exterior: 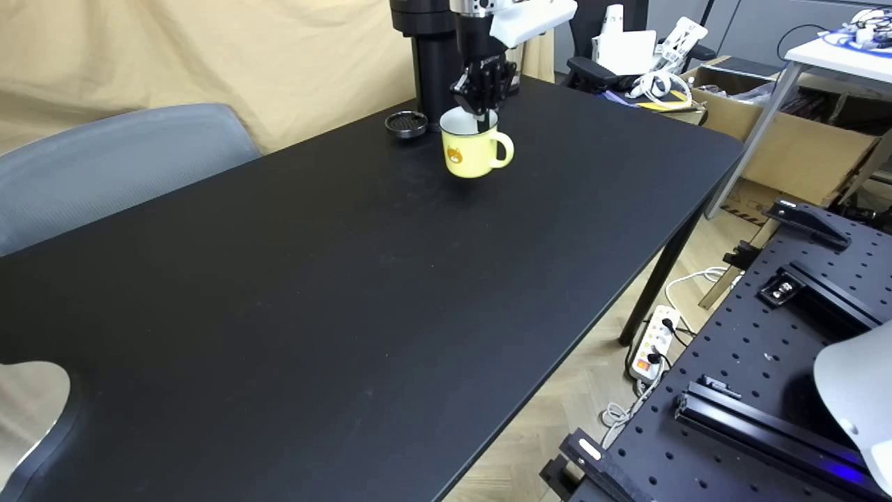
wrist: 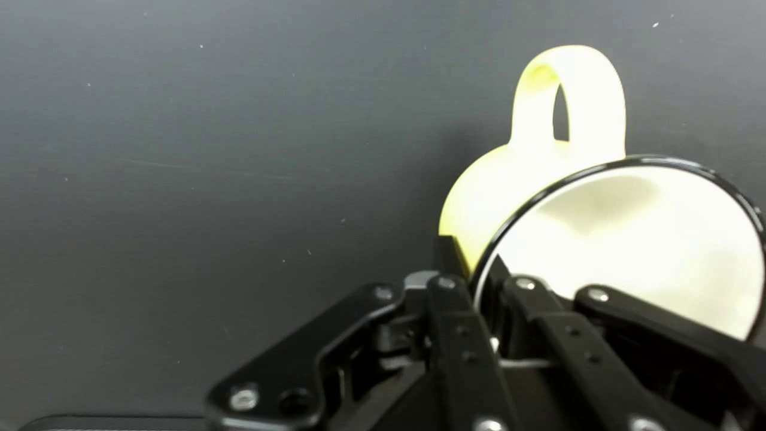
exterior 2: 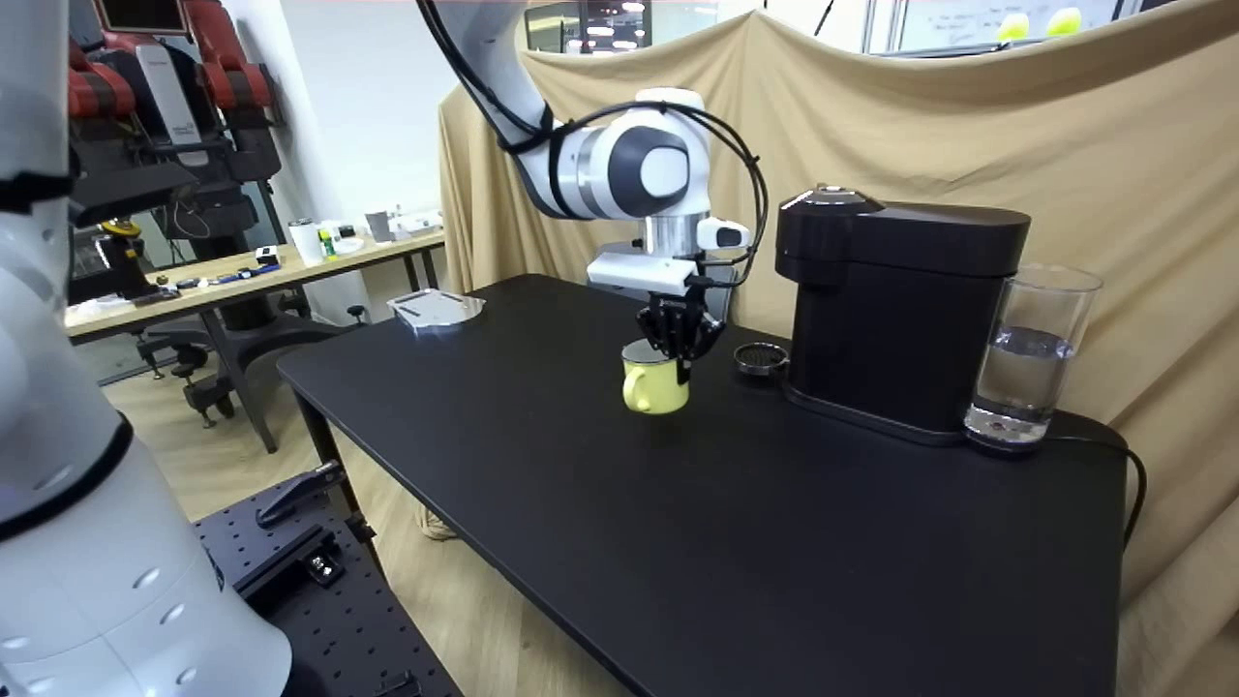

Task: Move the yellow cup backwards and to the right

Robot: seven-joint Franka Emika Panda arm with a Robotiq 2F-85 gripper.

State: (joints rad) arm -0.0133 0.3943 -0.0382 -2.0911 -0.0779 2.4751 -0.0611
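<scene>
The pale yellow cup (exterior: 470,159) is upright on or just above the black table, with an orange mark on its side. It also shows in an exterior view (exterior 2: 666,389) and, with its loop handle and white inside, in the wrist view (wrist: 491,191). My gripper (wrist: 473,263) is shut on the cup's wall at the dark rim, one finger inside and one outside. The gripper points down in both exterior views (exterior: 483,122) (exterior 2: 683,366). Dark patches lie under the cup; I cannot tell for sure whether its base touches the table.
A black coffee machine (exterior 2: 891,319) with a clear water tank (exterior 2: 1031,358) stands by the curtain. A small round drip tray (exterior: 406,124) lies close to the cup. A silver plate (exterior 2: 436,308) sits at a table end. A grey chair (exterior: 132,167) stands behind the table (exterior: 313,300).
</scene>
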